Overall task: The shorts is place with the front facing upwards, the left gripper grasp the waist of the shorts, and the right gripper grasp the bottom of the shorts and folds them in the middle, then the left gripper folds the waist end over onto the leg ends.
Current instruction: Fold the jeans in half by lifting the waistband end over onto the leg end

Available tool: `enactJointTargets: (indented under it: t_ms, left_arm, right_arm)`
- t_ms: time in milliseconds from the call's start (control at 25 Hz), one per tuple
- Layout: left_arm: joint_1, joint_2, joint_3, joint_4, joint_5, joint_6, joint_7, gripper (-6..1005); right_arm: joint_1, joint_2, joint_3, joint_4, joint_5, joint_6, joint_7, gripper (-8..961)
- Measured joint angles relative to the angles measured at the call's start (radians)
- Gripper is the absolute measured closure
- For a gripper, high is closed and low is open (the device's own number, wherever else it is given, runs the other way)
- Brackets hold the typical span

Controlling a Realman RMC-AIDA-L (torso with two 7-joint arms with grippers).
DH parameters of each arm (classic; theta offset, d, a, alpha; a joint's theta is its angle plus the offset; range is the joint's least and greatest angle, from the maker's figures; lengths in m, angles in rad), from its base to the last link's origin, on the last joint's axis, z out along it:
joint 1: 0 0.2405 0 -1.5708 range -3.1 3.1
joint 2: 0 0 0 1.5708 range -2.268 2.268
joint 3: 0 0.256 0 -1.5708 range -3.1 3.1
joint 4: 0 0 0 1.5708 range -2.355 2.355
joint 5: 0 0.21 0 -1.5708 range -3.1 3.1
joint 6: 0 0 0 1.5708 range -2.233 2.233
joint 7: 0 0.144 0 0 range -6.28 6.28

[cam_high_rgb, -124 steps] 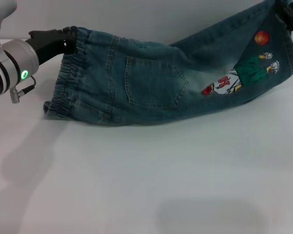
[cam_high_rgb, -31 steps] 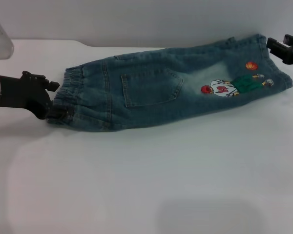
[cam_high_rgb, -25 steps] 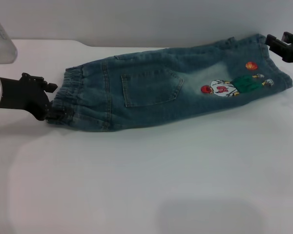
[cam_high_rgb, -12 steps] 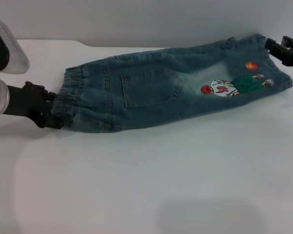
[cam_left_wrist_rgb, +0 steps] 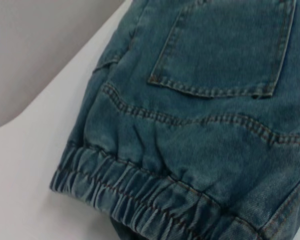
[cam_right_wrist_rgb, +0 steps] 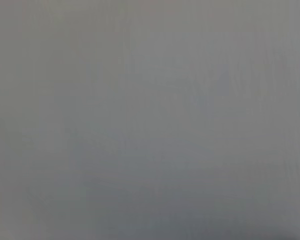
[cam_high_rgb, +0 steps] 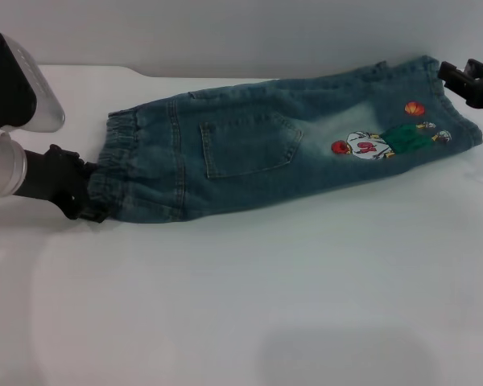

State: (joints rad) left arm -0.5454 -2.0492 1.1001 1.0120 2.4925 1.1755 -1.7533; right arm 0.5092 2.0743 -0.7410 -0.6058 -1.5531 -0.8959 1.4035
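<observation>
Shorts (cam_high_rgb: 282,145) lie flat on the white table (cam_high_rgb: 249,305), already folded lengthwise, pocket side up. Left gripper (cam_high_rgb: 87,199) pinches the elastic waist's near corner; lifted by so little cloth, the doubled denim could slip free or unfold. Right gripper (cam_high_rgb: 460,78) sits by the leg ends (cam_high_rgb: 459,100), finger state unclear.

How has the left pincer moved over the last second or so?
Yes. The left pincer has dropped lower along the waistband of the shorts, from beside the band's middle to its near corner, while the pocket stayed put.
</observation>
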Motion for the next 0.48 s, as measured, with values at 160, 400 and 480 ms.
enactJointTargets:
  t_ms: [160, 400, 480]
  left_arm:
    - [-0.016, 0.0, 0.001, -0.032, 0.017, -0.01, 0.0, 264]
    - [-0.014, 0.0, -0.004, -0.026, 0.026, -0.014, 0.0, 342]
    - [-0.005, -0.001, -0.005, -0.012, 0.024, -0.025, 0.0, 381]
  right_arm:
    - [0.0, 0.0, 0.002, 0.0, 0.0, 0.0, 0.0, 434]
    - [0.0, 0.0, 0.006, 0.0, 0.001, 0.0, 0.001, 434]
    - [-0.001, 0.0, 0.006, 0.001, 0.001, 0.0, 0.001, 434]
